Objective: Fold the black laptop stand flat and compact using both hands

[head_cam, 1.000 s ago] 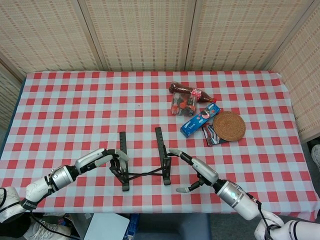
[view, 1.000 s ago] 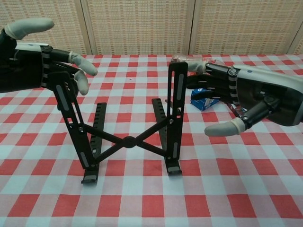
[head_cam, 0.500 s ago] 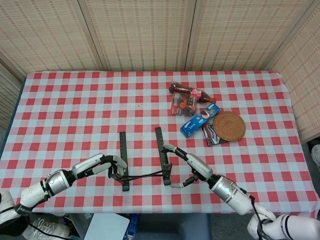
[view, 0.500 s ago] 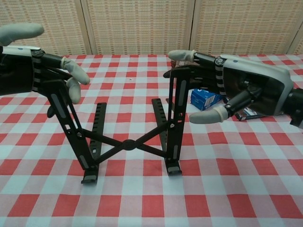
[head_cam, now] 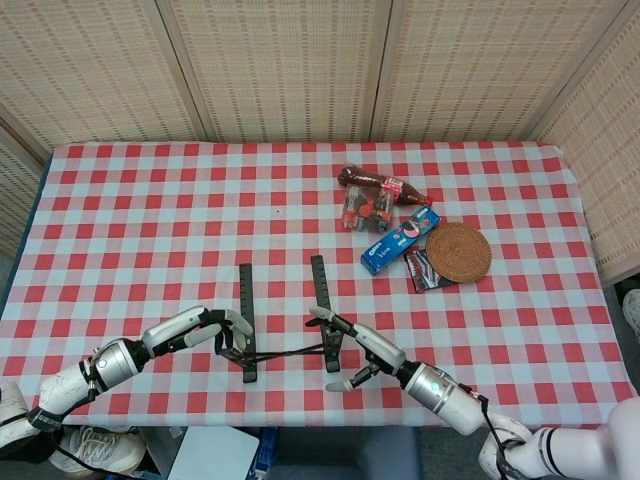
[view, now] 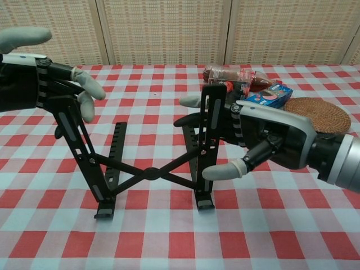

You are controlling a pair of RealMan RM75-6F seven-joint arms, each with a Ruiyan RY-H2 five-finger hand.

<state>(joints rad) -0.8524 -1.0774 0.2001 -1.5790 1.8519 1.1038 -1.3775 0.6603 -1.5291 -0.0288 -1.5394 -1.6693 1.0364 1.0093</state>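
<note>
Black laptop stand [view: 152, 169] upright near front edge of red-checked tablecloth [head_cam: 150, 210], both raised arms up, cross-brace spread between them. Left hand [view: 34, 73] at top of stand's left arm, fingers [view: 87, 84] curled around it; firmness of grip cannot be told. Right hand [view: 264, 140] beside stand's right arm, fingers apart, thumb below; contact unclear. Behind, well apart: cola bottle [head_cam: 380, 184], blue snack box [head_cam: 400, 240], woven coaster [head_cam: 459, 251].

Both arms reach inward, the left robot hand [view: 39, 73] with fingers curled and right robot hand [view: 264, 140] spread-fingered (thumb apart).
</note>
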